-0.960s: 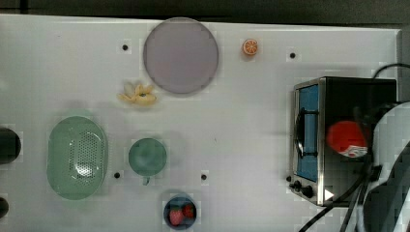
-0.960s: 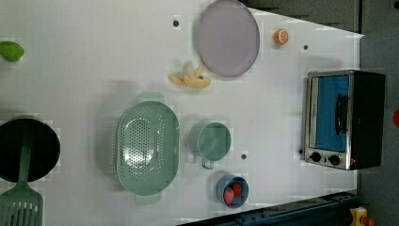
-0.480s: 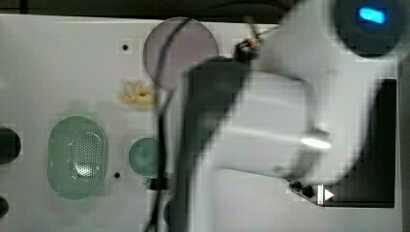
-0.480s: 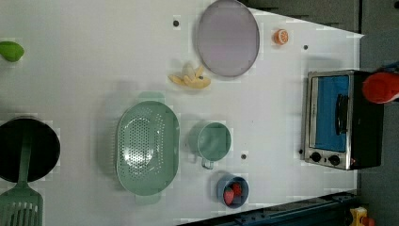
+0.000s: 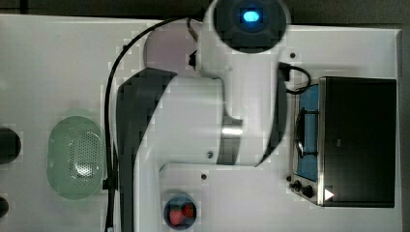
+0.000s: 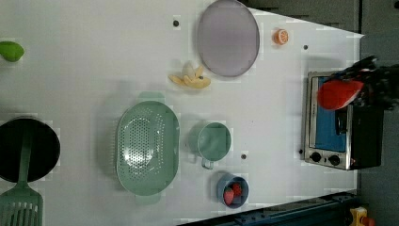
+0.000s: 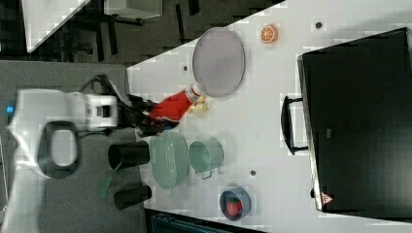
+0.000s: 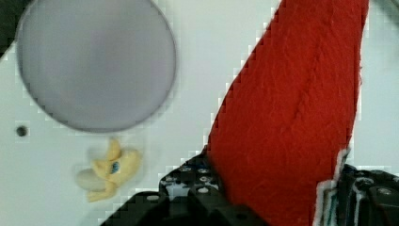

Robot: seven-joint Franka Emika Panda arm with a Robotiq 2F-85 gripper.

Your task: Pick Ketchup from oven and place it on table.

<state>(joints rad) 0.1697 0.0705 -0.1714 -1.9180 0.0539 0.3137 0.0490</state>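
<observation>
I'm seeing the Ketchup showing red with a white cap at centre left of the right view. The oven at the left view's right edge is showing black with a silver frame and blue door. The table is reading white, dotted with dark holes. Upper centre, a pale-purple plate is sitting; an orange slice is glowing orange.

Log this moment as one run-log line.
phase: carry | end effector: shut on Ketchup | Ketchup: off the oven, held above table near purple plate | placed: not yet
</observation>
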